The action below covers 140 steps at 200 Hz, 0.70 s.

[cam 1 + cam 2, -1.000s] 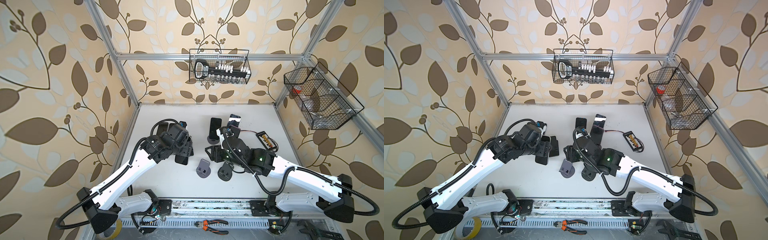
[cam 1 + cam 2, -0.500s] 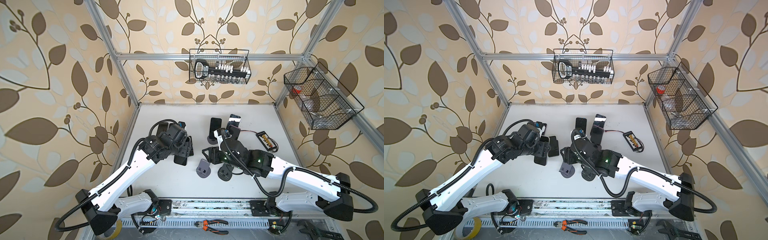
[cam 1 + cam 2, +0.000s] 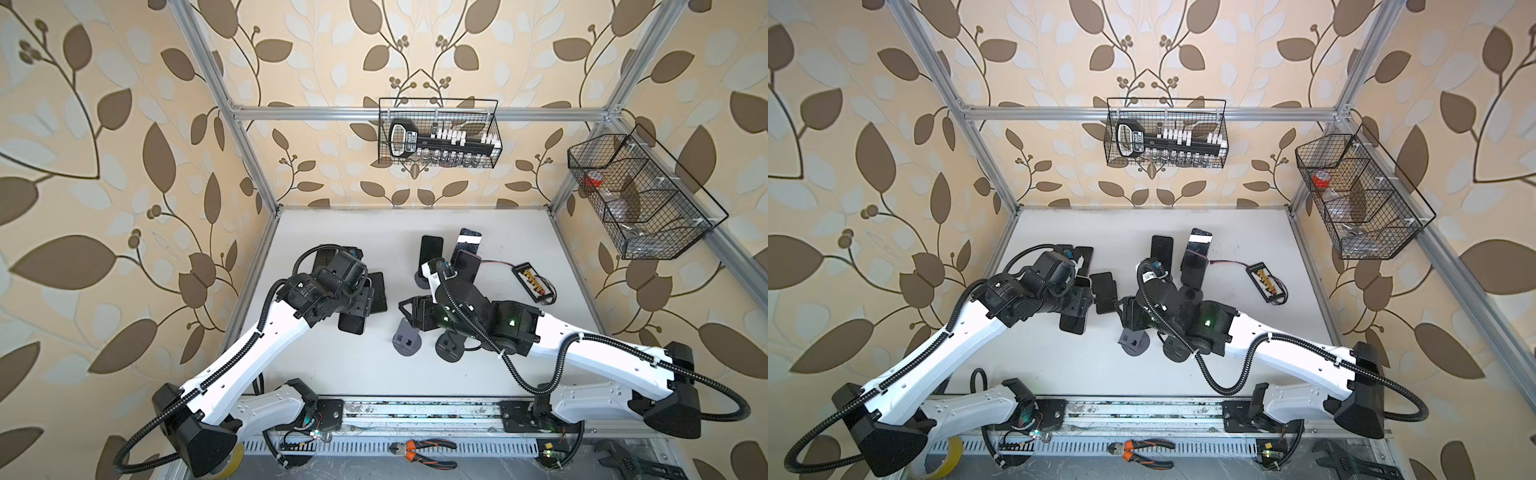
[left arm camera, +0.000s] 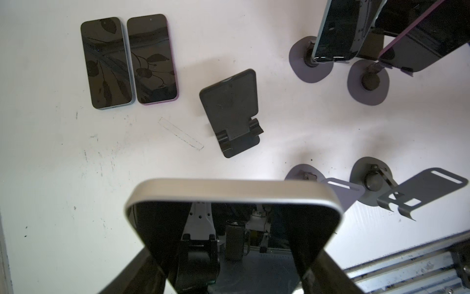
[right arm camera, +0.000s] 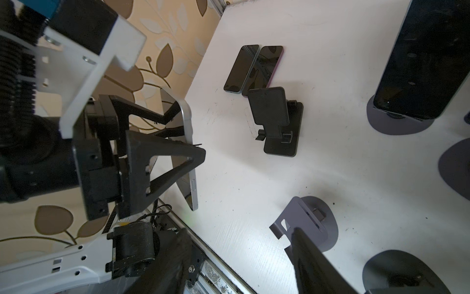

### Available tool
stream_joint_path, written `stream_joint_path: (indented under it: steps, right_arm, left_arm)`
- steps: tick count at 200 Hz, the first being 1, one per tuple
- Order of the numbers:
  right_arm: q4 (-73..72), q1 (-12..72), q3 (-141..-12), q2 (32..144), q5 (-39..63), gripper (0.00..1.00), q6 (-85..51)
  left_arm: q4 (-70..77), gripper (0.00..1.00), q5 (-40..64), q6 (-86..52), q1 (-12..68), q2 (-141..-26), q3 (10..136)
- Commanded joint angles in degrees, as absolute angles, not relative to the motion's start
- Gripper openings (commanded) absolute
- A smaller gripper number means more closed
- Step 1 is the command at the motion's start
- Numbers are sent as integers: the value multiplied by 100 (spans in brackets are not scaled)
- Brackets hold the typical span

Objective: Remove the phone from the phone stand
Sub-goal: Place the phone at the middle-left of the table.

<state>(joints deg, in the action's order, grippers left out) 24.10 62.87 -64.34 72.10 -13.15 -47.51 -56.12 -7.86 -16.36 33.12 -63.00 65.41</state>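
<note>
Left wrist: phone (image 4: 234,216) long axis across left pincer's fingers.

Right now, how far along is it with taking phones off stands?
Done: a blue-edged phone and purple-edged phone lie flat. In hand: the left gripper holds a silver-edged phone off any stand. Left: at least two back phones sit on grey stands.

Silver-edged phone (image 4: 234,189), dark screen, hangs clear of the white counter (image 4: 76,178) in the left claw's (image 4: 231,254) grip, lower centre of frame. The empty black phone stand (image 4: 230,112) sits mid-frame, backrest tilted.
</note>
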Motion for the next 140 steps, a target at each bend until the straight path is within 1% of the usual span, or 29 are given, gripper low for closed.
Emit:
stream_joint_path:
  steps: [1, 42, 68, 103, 140]
  right_arm:
    - [2325, 6319, -6434, 7285, -1228, 64, -4722]
    - [2188, 6319, -6472, 7352, -1080, 64, -4574]
    - [2003, 6319, -6673, 7593, -870, 64, -4396]
    - [1862, 6367, -7119, 8025, -608, 64, -4197]
    - [1626, 6458, -7185, 8258, -462, 64, -4228]
  left_arm:
    - [-5419, 59, -870, -1301, 3026, -6258, 6520]
    - [-5212, 59, -772, -912, 2296, -6384, 6368]
    - [-4977, 58, -743, -754, 1897, -6484, 6198]
    - [-4527, 58, -627, -642, 1460, -6588, 5855]
    - [-4272, 58, -495, -489, 1100, -6805, 5643]
